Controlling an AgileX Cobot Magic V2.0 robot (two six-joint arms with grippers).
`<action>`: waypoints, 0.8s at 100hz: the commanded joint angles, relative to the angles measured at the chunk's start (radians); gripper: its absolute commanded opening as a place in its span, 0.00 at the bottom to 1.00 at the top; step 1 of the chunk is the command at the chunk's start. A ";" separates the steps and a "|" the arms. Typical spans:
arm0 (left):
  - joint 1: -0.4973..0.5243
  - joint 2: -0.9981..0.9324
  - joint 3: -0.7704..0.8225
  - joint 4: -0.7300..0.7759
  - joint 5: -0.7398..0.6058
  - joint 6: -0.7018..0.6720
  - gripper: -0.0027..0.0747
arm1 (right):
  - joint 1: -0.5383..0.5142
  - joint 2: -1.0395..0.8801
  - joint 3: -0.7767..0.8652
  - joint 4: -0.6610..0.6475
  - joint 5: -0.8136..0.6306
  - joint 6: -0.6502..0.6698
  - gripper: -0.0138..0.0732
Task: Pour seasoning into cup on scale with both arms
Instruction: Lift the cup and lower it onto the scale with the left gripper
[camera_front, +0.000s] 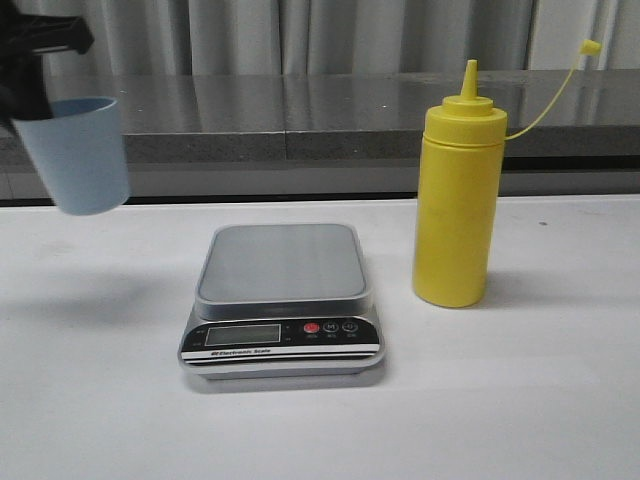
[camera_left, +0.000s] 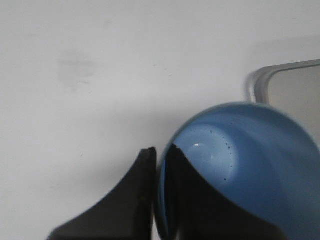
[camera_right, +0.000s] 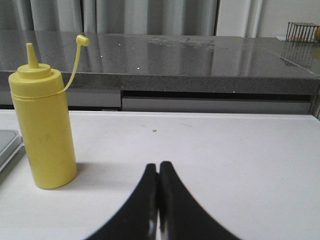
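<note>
Front view first: the cup (camera_front: 75, 155) is up in the air at the far left, clear of the table (camera_front: 520, 400), tilted a touch, with the left gripper (camera_front: 35, 60) holding it by the rim. From the left wrist camera you can see how: one finger (camera_left: 125, 205) outside the wall, the other down inside, pinching the blue plastic between them. A few dark specks sit on the cup's floor; otherwise it looks empty.

The scale (camera_front: 283, 300) sits in the middle of the table, platform bare, nothing on it yet. The cup hangs well to the left of it, though the wrist camera catches the platform's corner just beside the cup, so I'd judge it is heading that way.

Over on the right, the bottle (camera_front: 458, 200) stands upright just right of the scale, nozzle uncapped, the little cap (camera_front: 591, 46) dangling out on its tether. Nobody's touching it. The right gripper (camera_right: 159, 200) is held well above the table to the right of the bottle, fingers pressed together on nothing.

So, early going by my reckoning: cup lifted, but not placed. Setting it down, taking the bottle and pouring are all left to do.
</note>
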 joint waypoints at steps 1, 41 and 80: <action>-0.069 -0.049 -0.076 -0.020 -0.015 0.005 0.01 | -0.005 -0.020 -0.022 -0.011 -0.083 0.000 0.08; -0.304 0.131 -0.280 -0.001 0.020 0.005 0.01 | -0.005 -0.020 -0.022 -0.011 -0.083 0.000 0.08; -0.353 0.254 -0.350 0.022 0.058 0.005 0.01 | -0.005 -0.020 -0.022 -0.011 -0.083 0.000 0.08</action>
